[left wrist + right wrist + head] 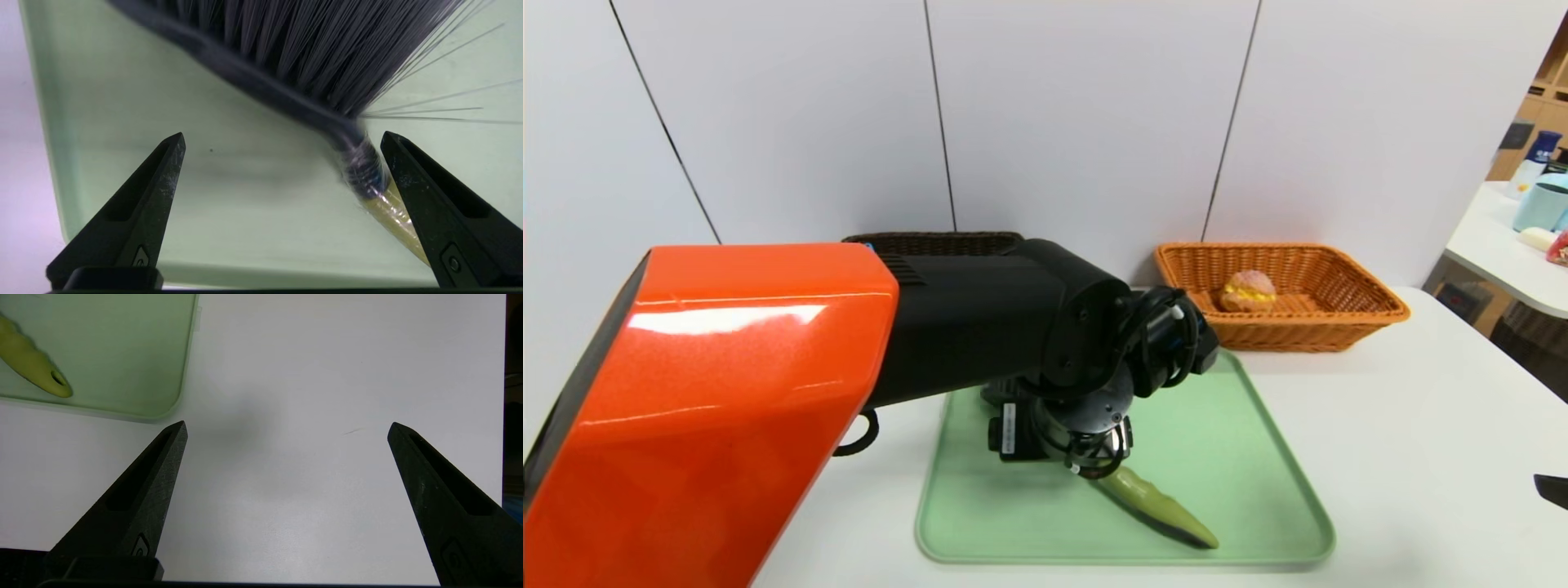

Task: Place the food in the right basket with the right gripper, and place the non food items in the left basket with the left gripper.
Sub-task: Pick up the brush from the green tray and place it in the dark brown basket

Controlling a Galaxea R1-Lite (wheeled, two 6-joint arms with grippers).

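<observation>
We see 2 woven wicker baskets, the orange right basket point(1364, 306) and the dark left basket point(931, 242). The green tray point(1241, 457) looks smooth, matt plastic. The brush point(310, 61) has fine dark grey bristles. The table point(1421, 441) is smooth and matt white.

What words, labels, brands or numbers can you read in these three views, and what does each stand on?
No text can be read in any view.
White label on the left gripper: print too small to read.
Blue-and-white bottle on the far table: lettering too blurred to read.
Brush, green tray, orange basket: no markings.
</observation>
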